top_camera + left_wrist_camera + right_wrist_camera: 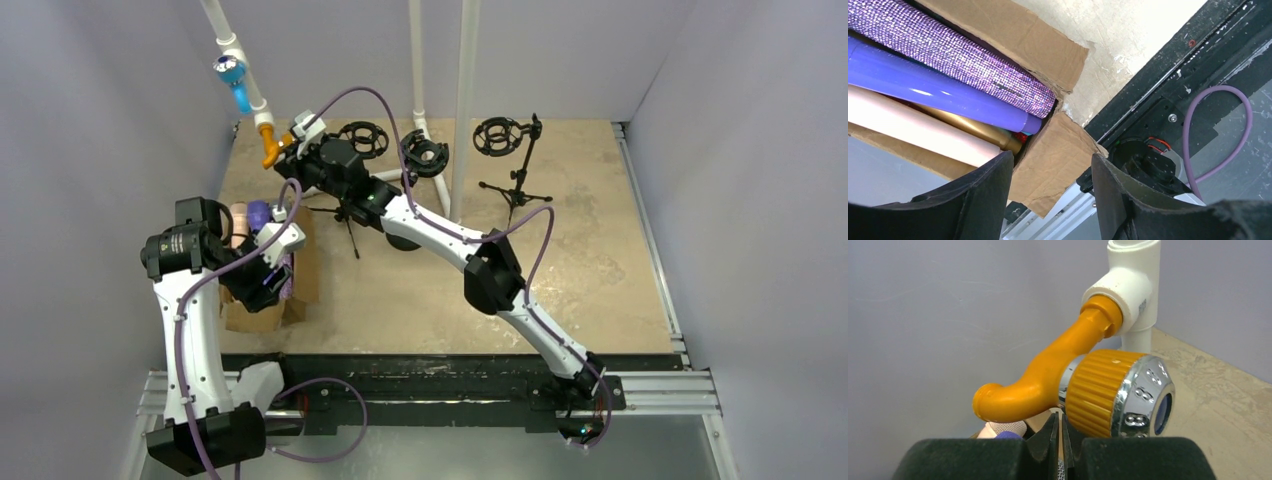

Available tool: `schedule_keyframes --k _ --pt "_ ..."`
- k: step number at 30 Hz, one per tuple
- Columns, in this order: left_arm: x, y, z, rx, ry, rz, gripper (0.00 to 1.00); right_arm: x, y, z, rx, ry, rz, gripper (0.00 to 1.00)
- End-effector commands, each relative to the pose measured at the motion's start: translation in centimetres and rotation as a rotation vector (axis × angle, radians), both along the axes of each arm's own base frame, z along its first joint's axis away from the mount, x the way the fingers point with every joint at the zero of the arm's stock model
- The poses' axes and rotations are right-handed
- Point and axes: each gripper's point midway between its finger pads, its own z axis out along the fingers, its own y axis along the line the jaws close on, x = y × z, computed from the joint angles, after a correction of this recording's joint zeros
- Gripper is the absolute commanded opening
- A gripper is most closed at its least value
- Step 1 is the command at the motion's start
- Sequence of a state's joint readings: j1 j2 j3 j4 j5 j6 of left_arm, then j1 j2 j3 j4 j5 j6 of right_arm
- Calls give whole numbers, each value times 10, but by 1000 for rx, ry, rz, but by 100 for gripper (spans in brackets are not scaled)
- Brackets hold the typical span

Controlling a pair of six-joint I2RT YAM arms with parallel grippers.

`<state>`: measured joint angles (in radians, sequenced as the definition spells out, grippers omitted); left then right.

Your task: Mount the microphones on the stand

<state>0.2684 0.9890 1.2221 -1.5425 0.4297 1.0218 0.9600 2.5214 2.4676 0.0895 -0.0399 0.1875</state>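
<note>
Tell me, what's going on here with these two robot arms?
They are fitting mics onto a white pipe stand. An orange mic is plugged into it, and a blue mic sits higher up. The right hand is shut just beneath the orange mic's head, not visibly gripping it. The left hand hangs open and empty over a cardboard box, where more mics lie: glittery purple, plain purple, peach and gold.

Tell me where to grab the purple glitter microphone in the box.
Grip the purple glitter microphone by its handle near the butt end, exposed at the cardboard box's split corner. Probably come from above, open left claw straddling it crosswise, since it lies flat.
</note>
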Motion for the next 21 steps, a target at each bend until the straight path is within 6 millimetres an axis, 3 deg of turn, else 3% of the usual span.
schedule_keyframes --k 1,5,8,9,10,11,14,18,21 --pt "13 6 9 13 -55 59 58 16 -14 69 189 -54 -74 7" --pt "22 7 13 -4 -81 100 59 13 -28 81 168 -58 -110 10" --pt "26 4 23 -42 -101 125 59 -3 -42 96 137 -63 -111 30" --pt "29 3 28 -63 -112 135 59 -11 -47 85 96 -55 -113 36" --pt "31 4 33 -71 -121 151 59 -23 -54 99 103 -75 -116 44" --pt "33 6 39 -81 -134 173 59 -34 -60 85 72 -63 -121 52" --pt "44 22 55 -77 -180 281 59 -65 -82 81 51 -57 -130 67" --pt "48 44 68 -65 -226 395 58 -114 -98 65 26 -8 -100 70" --pt "49 61 63 -37 -218 470 57 -153 -88 43 -29 18 -41 71"
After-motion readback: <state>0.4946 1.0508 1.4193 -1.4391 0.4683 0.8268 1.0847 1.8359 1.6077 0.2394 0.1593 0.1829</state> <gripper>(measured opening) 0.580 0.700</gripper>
